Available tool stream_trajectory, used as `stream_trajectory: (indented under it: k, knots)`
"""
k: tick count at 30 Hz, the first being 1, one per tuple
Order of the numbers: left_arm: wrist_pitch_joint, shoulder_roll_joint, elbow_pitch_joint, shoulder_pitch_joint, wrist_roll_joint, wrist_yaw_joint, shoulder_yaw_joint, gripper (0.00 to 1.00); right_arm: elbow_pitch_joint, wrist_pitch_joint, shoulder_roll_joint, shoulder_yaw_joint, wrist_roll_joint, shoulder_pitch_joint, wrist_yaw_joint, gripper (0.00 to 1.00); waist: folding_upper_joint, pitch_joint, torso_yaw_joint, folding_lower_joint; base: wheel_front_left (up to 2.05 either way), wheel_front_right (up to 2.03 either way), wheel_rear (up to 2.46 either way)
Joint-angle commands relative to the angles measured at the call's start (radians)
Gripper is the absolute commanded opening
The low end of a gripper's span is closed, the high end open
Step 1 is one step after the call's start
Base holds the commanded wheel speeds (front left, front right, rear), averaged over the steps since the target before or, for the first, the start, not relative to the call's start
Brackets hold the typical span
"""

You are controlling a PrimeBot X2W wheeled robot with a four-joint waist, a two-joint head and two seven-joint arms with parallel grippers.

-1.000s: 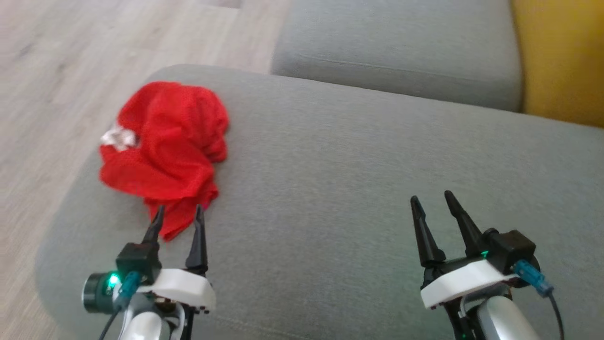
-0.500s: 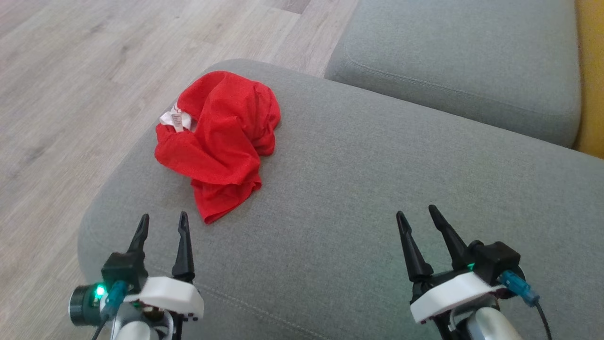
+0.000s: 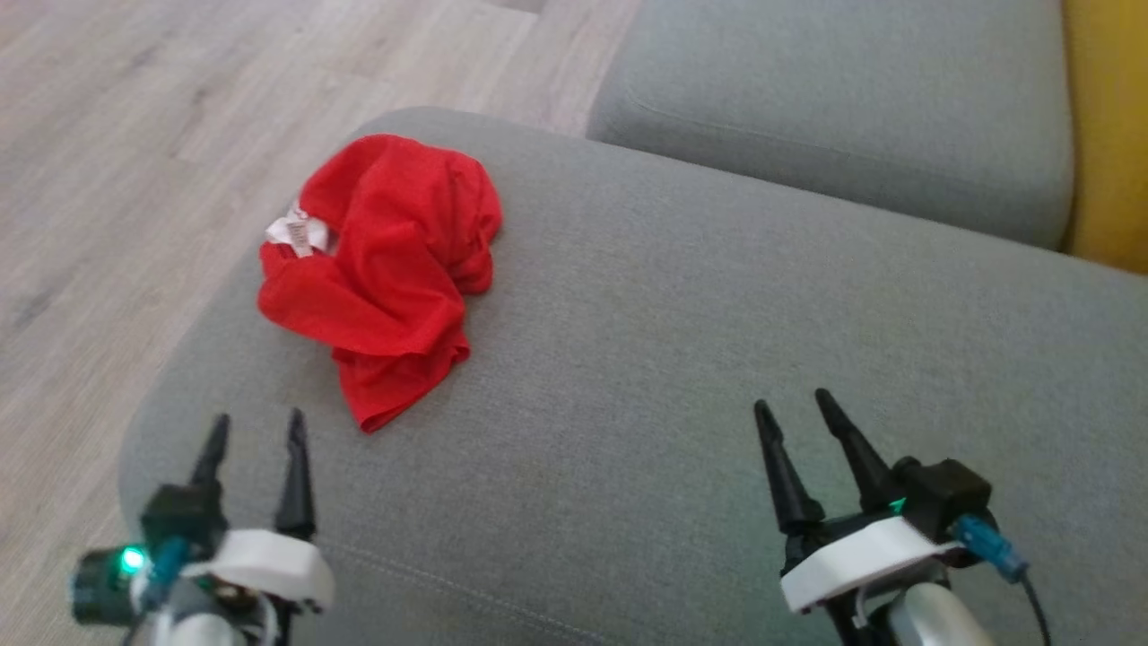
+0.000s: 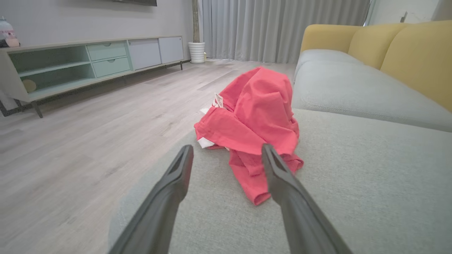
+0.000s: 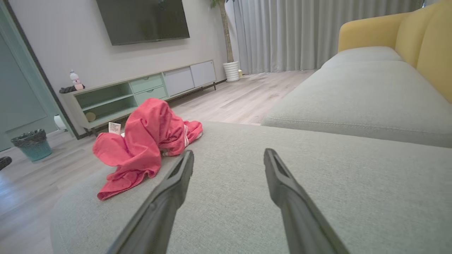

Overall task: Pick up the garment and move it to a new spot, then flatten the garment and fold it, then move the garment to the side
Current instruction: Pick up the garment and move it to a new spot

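head view: crumpled red garment (image 3: 381, 269) lies near the grey sofa cushion's (image 3: 682, 377) left edge; left gripper (image 3: 254, 429) and right gripper (image 3: 794, 408) hover empty, jaws wide, likely readying a pickup

wrist views: garment ahead of both

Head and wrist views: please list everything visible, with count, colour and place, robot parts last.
garment: one, red, crumpled on the left part of the near cushion
near cushion: one, grey, under the garment
far cushion: one, grey, beyond the near one
sofa back: one, yellow, right of the cushions
floor: one, pale wood, left of the sofa
cabinet: one, pale green and white, against the wall
television: one, black, above the cabinet
curtains: one run, grey, far end
plant pot: one, white, beside the curtains
waste basket: one, teal, on the floor
left claw: one, dark, open, short of the garment
right claw: one, dark, open, over bare cushion
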Motion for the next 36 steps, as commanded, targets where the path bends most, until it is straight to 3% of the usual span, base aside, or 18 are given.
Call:
stream_trajectory:
  k: [1,9,20,36]
  knots:
    - [-0.012,0.023,-0.028,-0.086,0.003,-0.003,0.042,1.0,-0.034,-0.005,-0.007,0.007,-0.002,-0.043,0.004,1.0,0.0,0.017,-0.016,0.0,0.0,0.0,0.0]
    - [0.06,0.108,0.045,-0.287,-0.022,-0.065,0.061,1.0,-0.097,0.032,-0.007,-0.063,-0.053,-0.079,0.004,1.0,0.0,0.127,-0.088,0.0,0.0,0.0,0.0]
    - [0.271,0.224,0.316,-0.606,-0.113,-0.165,0.093,1.0,-0.235,0.092,-0.007,-0.098,-0.099,-0.14,0.004,1.0,0.0,0.29,-0.185,0.0,0.0,0.0,0.0]
    - [0.353,0.318,0.644,-0.846,-0.168,-0.206,0.018,1.0,-0.306,0.101,-0.007,-0.078,-0.138,-0.165,0.004,1.0,0.0,0.396,-0.271,0.0,0.0,0.0,0.0]
